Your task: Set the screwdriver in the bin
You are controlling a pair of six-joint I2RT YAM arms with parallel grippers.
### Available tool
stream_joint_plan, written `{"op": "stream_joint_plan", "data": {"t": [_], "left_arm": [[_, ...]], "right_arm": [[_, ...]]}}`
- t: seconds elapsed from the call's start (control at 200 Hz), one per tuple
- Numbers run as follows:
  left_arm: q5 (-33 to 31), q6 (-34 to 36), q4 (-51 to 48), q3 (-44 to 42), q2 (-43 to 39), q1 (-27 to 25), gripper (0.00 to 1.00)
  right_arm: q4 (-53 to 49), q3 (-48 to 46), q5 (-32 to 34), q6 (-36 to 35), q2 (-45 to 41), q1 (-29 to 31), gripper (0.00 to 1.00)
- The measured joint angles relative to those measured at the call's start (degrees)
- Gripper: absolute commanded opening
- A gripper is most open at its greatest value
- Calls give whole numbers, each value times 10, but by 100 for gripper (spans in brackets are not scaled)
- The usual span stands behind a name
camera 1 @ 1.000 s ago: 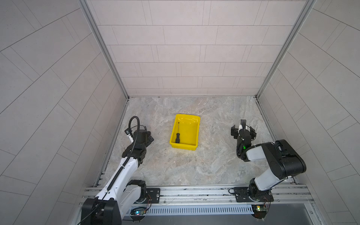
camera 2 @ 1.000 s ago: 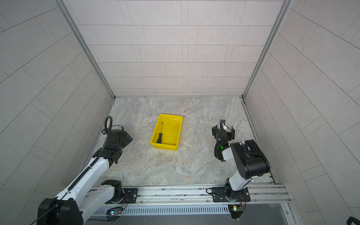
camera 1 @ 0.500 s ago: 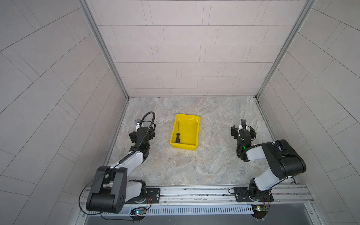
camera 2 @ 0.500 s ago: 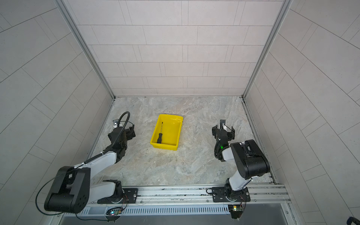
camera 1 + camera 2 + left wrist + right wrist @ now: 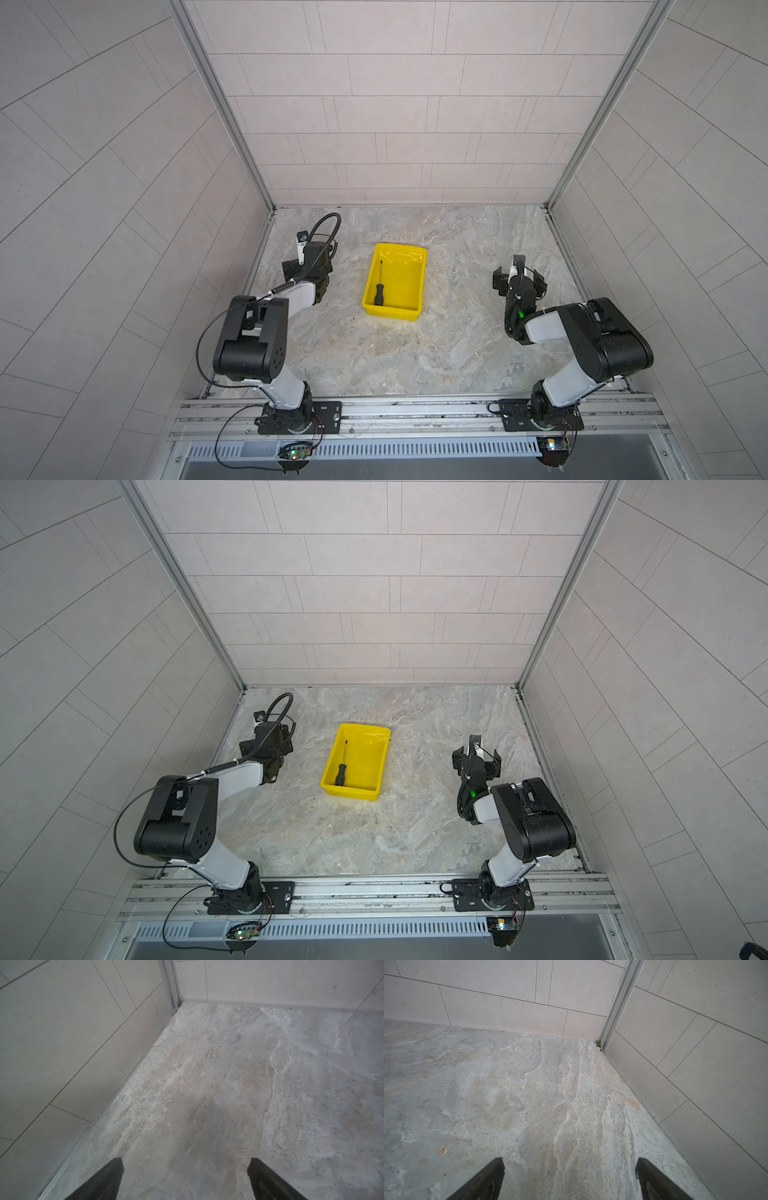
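The yellow bin [image 5: 406,281] [image 5: 368,758] stands on the stone floor in the middle of both top views. The screwdriver [image 5: 378,292] [image 5: 341,773] lies inside it along its left wall, black handle toward the front and shaft toward the back. My left gripper [image 5: 309,264] [image 5: 266,746] sits low to the left of the bin, well apart from it. It is open over bare floor, as the left wrist view [image 5: 185,1164] shows. My right gripper [image 5: 518,279] [image 5: 476,759] rests to the right of the bin, open and empty [image 5: 569,1164].
Tiled walls close in the floor on the left, back and right. The left gripper is near the left wall [image 5: 62,1053] and the right gripper near the right wall [image 5: 695,1064]. Both arm bases sit on the front rail [image 5: 415,409].
The left arm has folded back, its elbow rising toward the base, and its gripper has shifted a little toward the back. The right arm, bin and screwdriver have not moved.
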Motion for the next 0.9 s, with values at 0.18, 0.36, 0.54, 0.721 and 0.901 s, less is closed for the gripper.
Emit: {"op": "stream_joint_plan", "data": {"t": [0.18, 0.36, 0.54, 0.721, 0.901], "left_arm": [[-1, 29, 65, -76, -18, -8, 100], [-10, 40, 127, -143, -23, -8, 100], [-3, 46, 285, -242, -53, -7, 100], [9, 59, 350, -276, -33, -8, 100], [8, 75, 398, -267, -31, -21, 100]], "right_arm": [[0, 0, 0, 0, 0, 0, 99], [0, 0, 0, 0, 0, 0, 99], [0, 0, 0, 0, 0, 0, 99], [0, 0, 0, 0, 0, 0, 99], [-1, 0, 0, 0, 0, 0, 99]]}}
